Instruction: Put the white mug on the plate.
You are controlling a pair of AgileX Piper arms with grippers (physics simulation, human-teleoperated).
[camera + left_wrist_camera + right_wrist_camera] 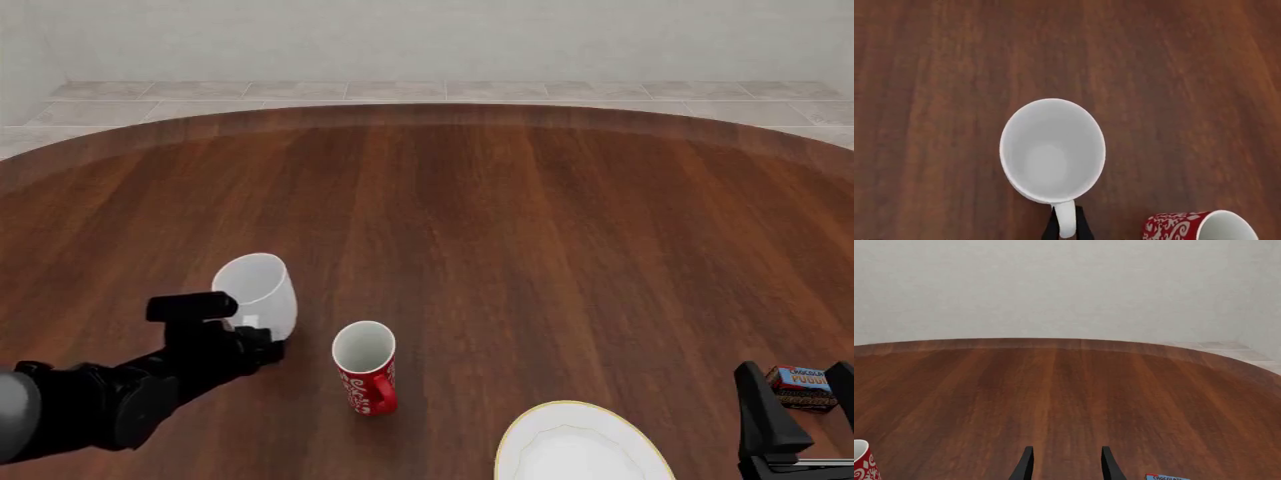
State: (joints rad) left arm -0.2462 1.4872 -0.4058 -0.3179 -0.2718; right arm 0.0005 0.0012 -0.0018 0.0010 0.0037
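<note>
The white mug [258, 291], tilted with its mouth toward the camera side, sits toward the near left part of the desk [534, 250], lifted or resting cannot be told from the front view. The left gripper [1065, 227] is closed narrowly on the loop handle; in the left wrist view the two dark fingers [1050, 229] flank the handle and touch it. The left arm [120, 390] enters from the near left corner.

The red mug [364, 366], patterned in white and white inside, stands just beside the white mug, nearer the desk's near edge and slightly toward the middle; the two are apart, with a narrow strip of wood between them.

The plate [581, 445], white with a thin yellowish rim, lies at the near edge, right of centre, partly cut off by the frame. Open wood separates it from the red mug.

The right gripper [1065, 464] hangs low near the near right corner, its fingers [1025, 465] parted with a moderate gap and nothing between them. A small chocolate box [805, 386] lies just beside it.

The middle and far half of the desk are bare dark wood, planks running away from the viewer to a curved far edge. Beyond it: pale tiled floor [427, 92] and a plain light wall [1067, 290].
</note>
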